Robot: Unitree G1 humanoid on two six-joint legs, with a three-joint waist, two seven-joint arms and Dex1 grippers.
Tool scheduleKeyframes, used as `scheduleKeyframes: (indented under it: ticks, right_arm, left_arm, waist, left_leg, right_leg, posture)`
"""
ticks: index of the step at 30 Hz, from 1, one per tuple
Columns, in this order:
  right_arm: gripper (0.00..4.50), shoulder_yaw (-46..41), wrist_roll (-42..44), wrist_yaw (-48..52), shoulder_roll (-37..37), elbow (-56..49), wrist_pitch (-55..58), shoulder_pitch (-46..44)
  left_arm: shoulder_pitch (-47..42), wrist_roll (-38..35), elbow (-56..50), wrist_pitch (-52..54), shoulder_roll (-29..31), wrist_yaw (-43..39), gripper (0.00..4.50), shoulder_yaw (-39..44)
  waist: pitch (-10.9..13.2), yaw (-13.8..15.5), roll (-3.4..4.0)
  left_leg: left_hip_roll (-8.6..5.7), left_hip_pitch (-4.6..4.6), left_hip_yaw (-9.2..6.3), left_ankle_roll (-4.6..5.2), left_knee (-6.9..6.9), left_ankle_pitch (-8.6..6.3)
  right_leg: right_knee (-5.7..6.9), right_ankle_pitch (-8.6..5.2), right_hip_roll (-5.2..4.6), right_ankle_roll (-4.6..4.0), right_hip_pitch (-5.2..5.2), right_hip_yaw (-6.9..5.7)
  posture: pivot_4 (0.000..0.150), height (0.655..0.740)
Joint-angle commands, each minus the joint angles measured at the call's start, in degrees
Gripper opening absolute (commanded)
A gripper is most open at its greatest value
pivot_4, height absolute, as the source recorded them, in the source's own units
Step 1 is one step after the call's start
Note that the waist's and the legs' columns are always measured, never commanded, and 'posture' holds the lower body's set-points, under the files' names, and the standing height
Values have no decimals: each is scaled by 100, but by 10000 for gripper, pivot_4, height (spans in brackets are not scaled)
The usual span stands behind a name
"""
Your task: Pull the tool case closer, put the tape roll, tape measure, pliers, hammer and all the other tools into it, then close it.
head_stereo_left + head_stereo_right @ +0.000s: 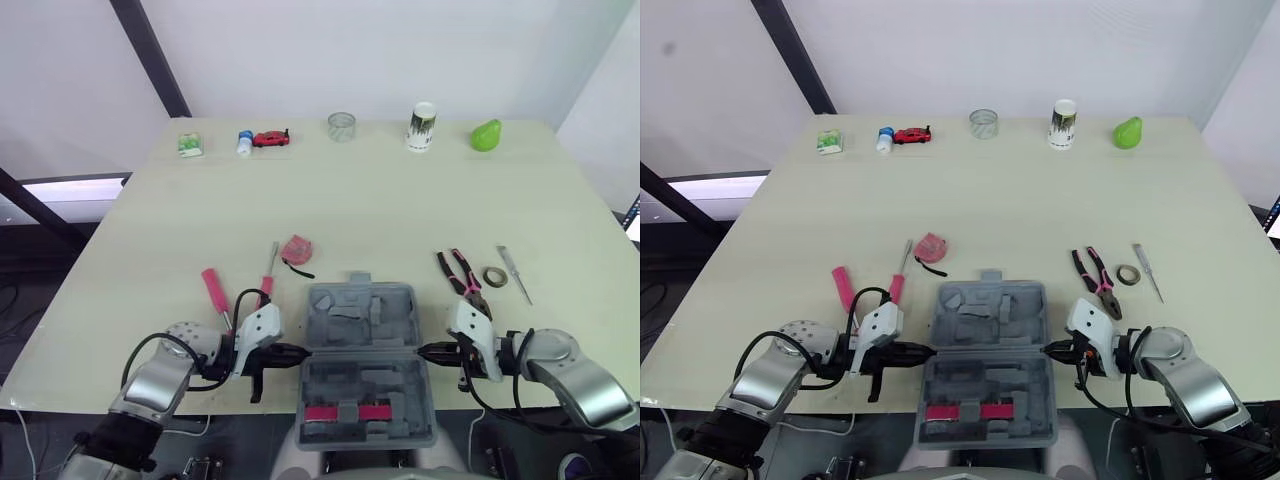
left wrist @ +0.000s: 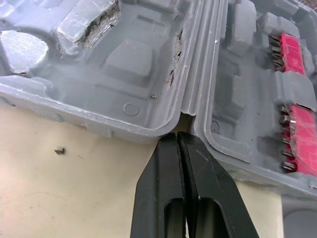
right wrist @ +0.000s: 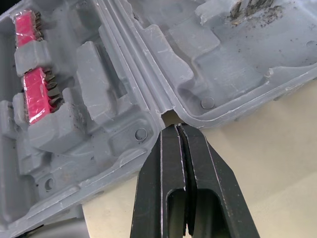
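The grey tool case (image 1: pixel 362 305) lies open at the table's front edge, its near half with red bit holders (image 1: pixel 347 412) hanging over the edge. My left gripper (image 1: pixel 300 351) is shut, its tips (image 2: pixel 177 136) pressed into the hinge notch on the case's left side. My right gripper (image 1: pixel 424 351) is shut too, tips (image 3: pixel 177 128) at the right hinge notch. A pink tape measure (image 1: pixel 297 249), a red-handled screwdriver (image 1: pixel 268 275) and a pink-handled tool (image 1: pixel 215 290) lie left of the case. Pliers (image 1: pixel 462 280), a tape roll (image 1: pixel 494 276) and a thin silver tool (image 1: pixel 514 273) lie to its right.
Along the table's far edge stand a green box (image 1: pixel 190 145), a small bottle (image 1: pixel 244 143), a red toy car (image 1: pixel 271 138), a glass (image 1: pixel 342 126), a white can (image 1: pixel 423 126) and a green pear (image 1: pixel 486 135).
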Motion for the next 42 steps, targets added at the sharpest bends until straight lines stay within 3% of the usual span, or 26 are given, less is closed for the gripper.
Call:
scheduleKeyframes:
  ticks: [1,42]
  right_arm:
    - [0,-18,58,-6,24,-84,-108,-85]
    - [0,-21,-10,-117,-24,-80,-208,93]
  left_arm:
    - [-57,-48,-40,-141,-42,0,935,-23]
    - [-35,4,105,-265,-75,65,935,-75]
  waist:
    - [0,0,0]
    - [0,0,0]
  left_leg:
    - [0,0,0,0,0,0]
    - [0,1,0,0,0,0]
  right_leg:
    - [0,0,0,0,0,0]
    - [1,0,0,0,0,0]
  posture:
    - [1500,7400]
    - [1500,7400]
